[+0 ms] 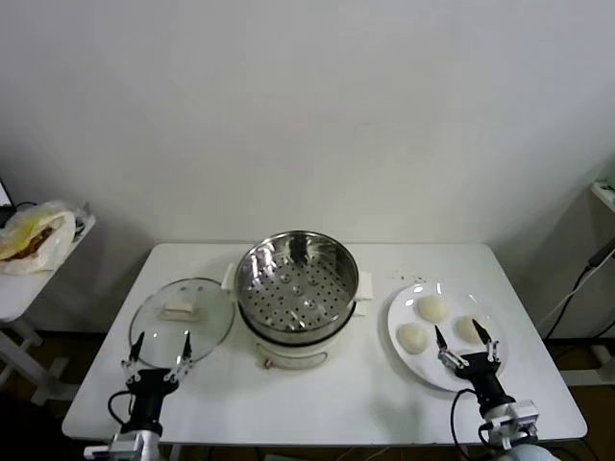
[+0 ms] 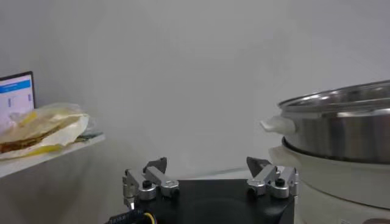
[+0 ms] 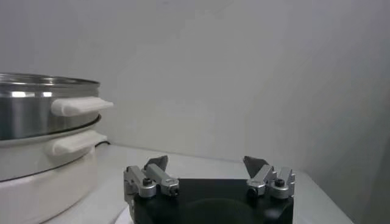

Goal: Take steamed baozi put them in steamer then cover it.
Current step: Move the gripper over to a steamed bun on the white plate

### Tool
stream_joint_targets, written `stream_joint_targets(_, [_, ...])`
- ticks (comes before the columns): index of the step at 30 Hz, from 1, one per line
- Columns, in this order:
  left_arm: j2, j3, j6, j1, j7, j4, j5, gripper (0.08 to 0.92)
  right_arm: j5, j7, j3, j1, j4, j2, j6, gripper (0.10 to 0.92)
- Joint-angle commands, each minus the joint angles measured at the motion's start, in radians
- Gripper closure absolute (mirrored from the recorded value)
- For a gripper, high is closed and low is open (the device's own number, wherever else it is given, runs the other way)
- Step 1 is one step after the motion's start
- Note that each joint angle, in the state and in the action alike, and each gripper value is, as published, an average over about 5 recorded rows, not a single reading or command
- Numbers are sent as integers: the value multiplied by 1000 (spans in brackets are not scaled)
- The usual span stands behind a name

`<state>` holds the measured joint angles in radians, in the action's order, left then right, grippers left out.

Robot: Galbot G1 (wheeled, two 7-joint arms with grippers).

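The steamer [image 1: 296, 288], a shiny steel pot with a perforated tray, stands uncovered at the table's middle with nothing in it. Its cover [image 1: 181, 315], a clear glass lid with a white handle, lies flat to its left. Three pale baozi [image 1: 431, 307], [image 1: 412, 336], [image 1: 468, 329] rest on a white plate [image 1: 428, 367] to its right. My left gripper [image 1: 161, 346] [image 2: 207, 164] is open at the lid's near edge. My right gripper [image 1: 465, 338] [image 3: 206, 163] is open over the plate's near side, close to the nearest bun. Both wrist views show the steamer's wall [image 2: 341, 128] [image 3: 42, 115] to one side.
The white table [image 1: 288, 394] ends just behind both grippers. A low side table at the far left holds a bag of food [image 1: 34, 235] [image 2: 42, 128]. A cable [image 1: 586, 274] hangs past the table's right end. A plain wall backs everything.
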<state>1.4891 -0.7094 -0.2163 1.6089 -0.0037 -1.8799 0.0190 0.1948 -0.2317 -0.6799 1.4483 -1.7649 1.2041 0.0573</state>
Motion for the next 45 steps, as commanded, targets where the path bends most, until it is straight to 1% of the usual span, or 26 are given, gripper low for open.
stream_joint_targets(1, [-8,3,9,-2,-12,-5,-7,177,-35,-39,-5,-54,-3,-80,-84,203])
stream_joint_targets(3, [-13,5,9,-1,-15,-10,-9,177,-69,-107,3,-90,2,-177,-178,203])
stream_joint_targets(6, [-24,10,10,5,-19,-20,-16,177,-104,-284,35,-157,38,-373,-302,203])
stream_joint_targets(9, [-32,16,6,13,-18,-29,-20,177,-128,-474,111,-258,121,-558,-328,203])
stream_joint_targets(11, [-33,21,3,16,-19,-33,-20,177,-162,-578,201,-365,183,-644,-329,203])
stream_joint_targets(13, [-32,25,2,18,-19,-35,-19,177,-185,-655,319,-504,249,-696,-321,203])
stream_joint_targets(17, [-31,30,4,21,-19,-39,-17,177,-230,-785,590,-814,375,-730,-295,203])
stream_joint_targets(20, [-33,30,8,22,-20,-45,-15,177,-278,-852,831,-1038,425,-750,-287,203])
stream_joint_targets(24, [-35,28,17,22,-26,-48,-10,177,-297,-898,1180,-1346,503,-739,-277,203])
stream_joint_targets(26, [-34,26,22,22,-31,-48,-7,177,-311,-915,1307,-1460,567,-699,-262,203])
stream_joint_targets(29, [-32,19,24,22,-36,-46,-7,177,-333,-935,1425,-1554,661,-623,-241,203])
stream_joint_targets(32, [-32,10,24,23,-37,-42,-11,177,-338,-941,1497,-1594,732,-554,-234,203])
stream_joint_targets(36, [-34,-1,25,23,-39,-36,-14,177,-335,-939,1561,-1613,788,-471,-235,203])
stream_joint_targets(45, [-33,-6,31,16,-40,-25,-11,177,-322,-928,1584,-1580,882,-354,-232,203])
